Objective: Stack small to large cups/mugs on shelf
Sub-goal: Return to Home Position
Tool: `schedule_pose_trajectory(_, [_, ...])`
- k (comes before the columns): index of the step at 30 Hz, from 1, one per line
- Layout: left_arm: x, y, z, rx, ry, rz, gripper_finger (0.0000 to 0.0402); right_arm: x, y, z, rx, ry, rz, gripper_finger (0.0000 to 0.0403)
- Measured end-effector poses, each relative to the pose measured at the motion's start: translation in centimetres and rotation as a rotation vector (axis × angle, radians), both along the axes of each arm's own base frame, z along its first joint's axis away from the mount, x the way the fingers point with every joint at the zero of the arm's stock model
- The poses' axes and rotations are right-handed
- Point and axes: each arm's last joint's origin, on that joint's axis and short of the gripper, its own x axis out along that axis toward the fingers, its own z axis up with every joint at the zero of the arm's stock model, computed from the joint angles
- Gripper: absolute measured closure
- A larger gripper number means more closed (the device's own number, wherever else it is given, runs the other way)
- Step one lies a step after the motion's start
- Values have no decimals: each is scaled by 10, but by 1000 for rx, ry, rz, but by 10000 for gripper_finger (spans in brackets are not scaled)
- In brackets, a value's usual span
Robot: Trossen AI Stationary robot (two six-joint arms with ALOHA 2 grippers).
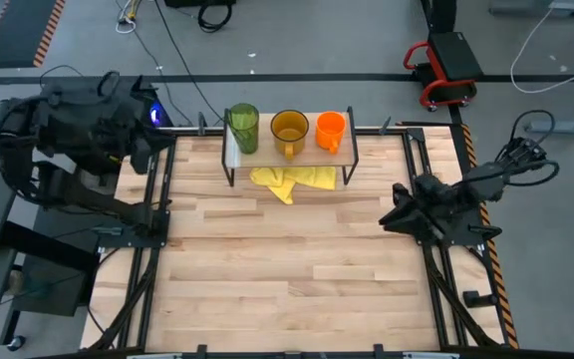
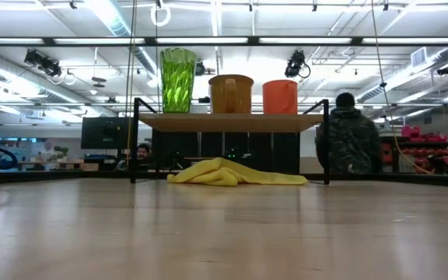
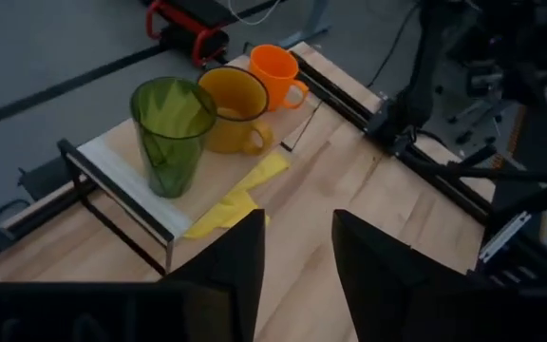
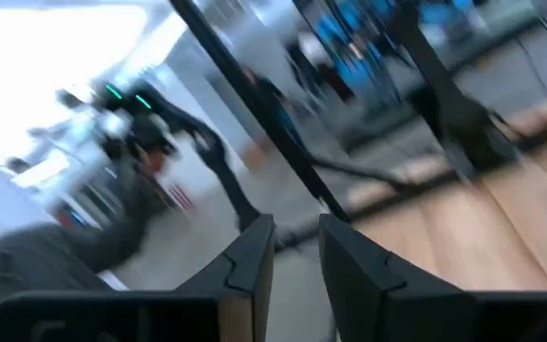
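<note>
Green tumbler (image 1: 243,128) stands on shelf (image 1: 267,158), well apart from left end effector (image 3: 297,228).

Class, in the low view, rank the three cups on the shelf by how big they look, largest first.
1. Green tumbler, clearly the tallest.
2. Amber-yellow mug, wider and slightly taller than the next.
3. Orange mug, the smallest.
All stand in one row on the shelf, so nearness hardly skews this.

No text, label or number seems legible on anything.
</note>
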Motion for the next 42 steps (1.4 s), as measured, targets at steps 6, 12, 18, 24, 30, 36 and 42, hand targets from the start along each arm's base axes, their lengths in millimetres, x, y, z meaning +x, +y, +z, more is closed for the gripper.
schedule_pose_trajectory(6, [19, -14, -26, 58, -91, -93, 271, -9, -3, -37, 58, -233, 41, 309])
schedule_pose_trajectory(12, [19, -18, -61, 105, -299, -161, 275, -14, -6, -42, 63, -302, 40, 309])
schedule_pose_trajectory(18, [4, -18, -111, 83, -476, -205, 267, -14, -6, -43, 24, -319, 84, 309])
schedule_pose_trajectory(24, [-6, -19, -150, 92, -684, -285, 274, -13, -11, -39, -14, -465, 136, 309])
schedule_pose_trajectory(30, [-6, -21, -177, 84, -747, -330, 271, -6, -28, -62, -1, -570, 133, 309])
schedule_pose_trajectory(36, [-7, -20, -186, 131, -743, -340, 265, -5, -51, -68, -80, -670, 98, 309])
schedule_pose_trajectory(42, [-15, -21, -182, 236, -853, -395, 271, -24, -70, -55, -220, -847, 113, 309])
